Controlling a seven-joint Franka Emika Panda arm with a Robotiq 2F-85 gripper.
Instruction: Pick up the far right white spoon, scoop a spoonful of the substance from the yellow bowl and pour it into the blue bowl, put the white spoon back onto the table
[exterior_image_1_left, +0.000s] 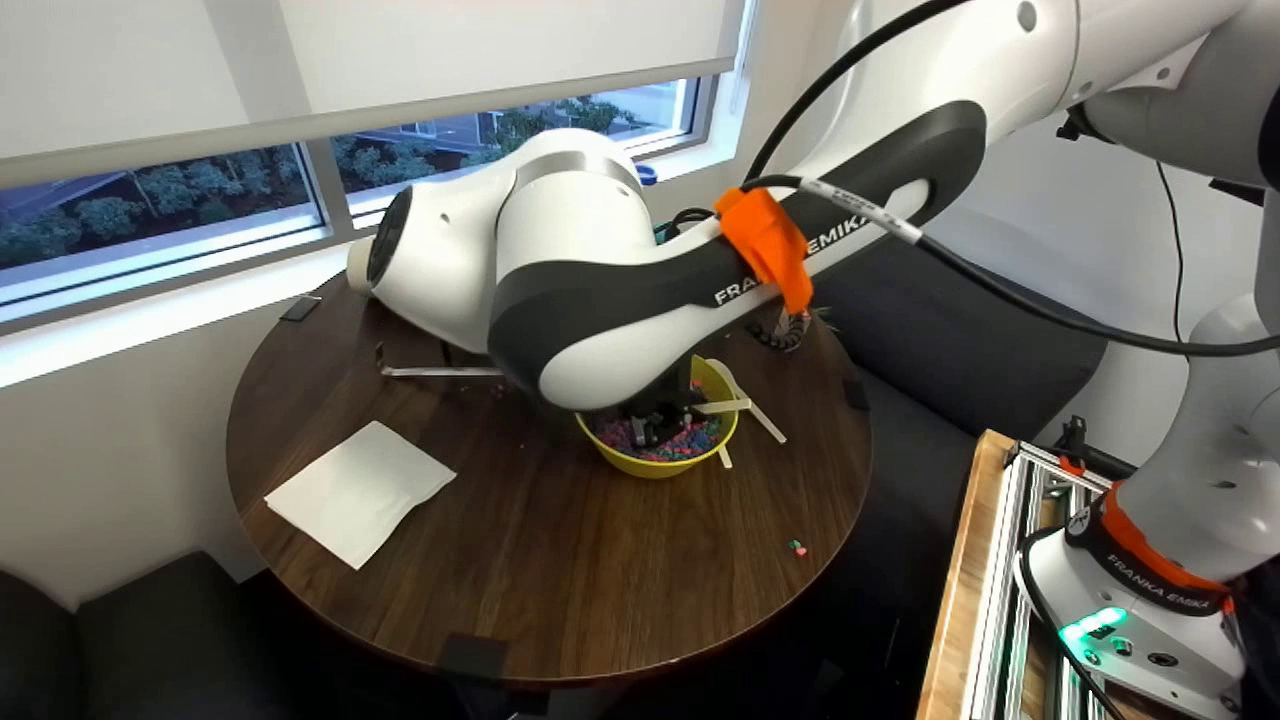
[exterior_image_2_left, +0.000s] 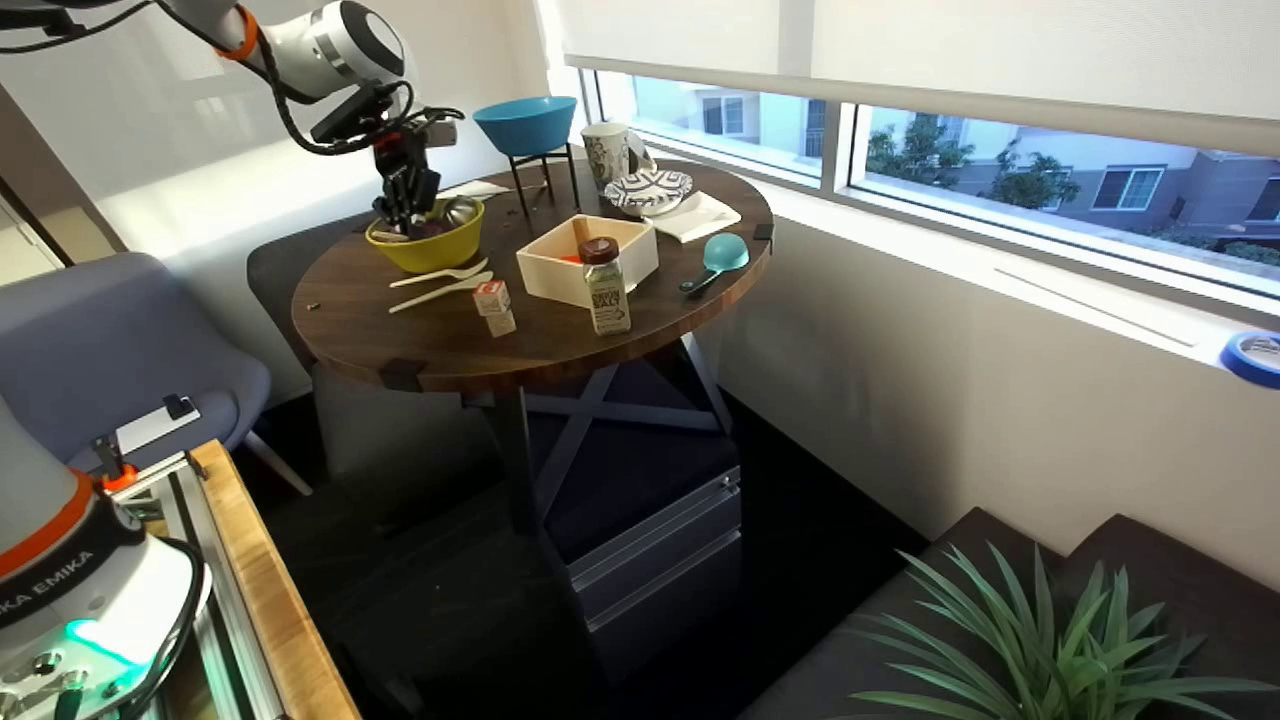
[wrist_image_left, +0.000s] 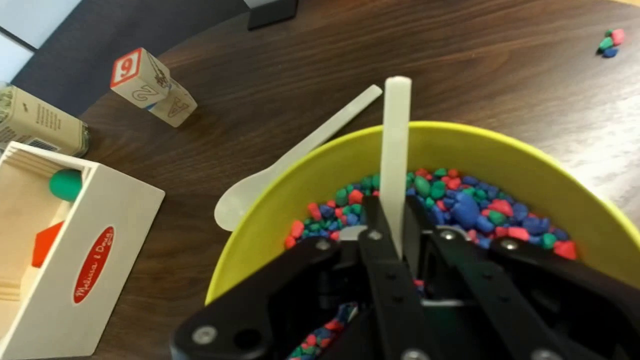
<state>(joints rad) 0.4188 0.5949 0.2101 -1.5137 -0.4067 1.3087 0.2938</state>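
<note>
Scooping: the likely step now!
Spoon (wrist_image_left: 395, 135): white handle at the wrist view's centre, tip hidden.
Gripper (wrist_image_left: 392, 205): clamped tight on that handle.
Yellow bowl (wrist_image_left: 475, 150): under the spoon, lower right, coloured bits (wrist_image_left: 465, 210) inside.
Blue bowl (exterior_image_2_left: 527, 127): upper middle in an exterior view; next likely needs a level carry here.

Within the rim of a yellow bowl (wrist_image_left: 455, 145) of red, green and blue pebbles (wrist_image_left: 500, 215), the end effector (wrist_image_left: 392, 215) grips a white spoon (wrist_image_left: 396, 135) by the handle, its other end hidden. On the wooden desk (wrist_image_left: 475, 75), a second white spoon (wrist_image_left: 295, 155) lies just beside the bowl. Farther left are two toy blocks (wrist_image_left: 142, 80), a labelled jar (wrist_image_left: 45, 120) and a Melissa & Doug box (wrist_image_left: 120, 235) holding green and red pieces (wrist_image_left: 65, 185).
</note>
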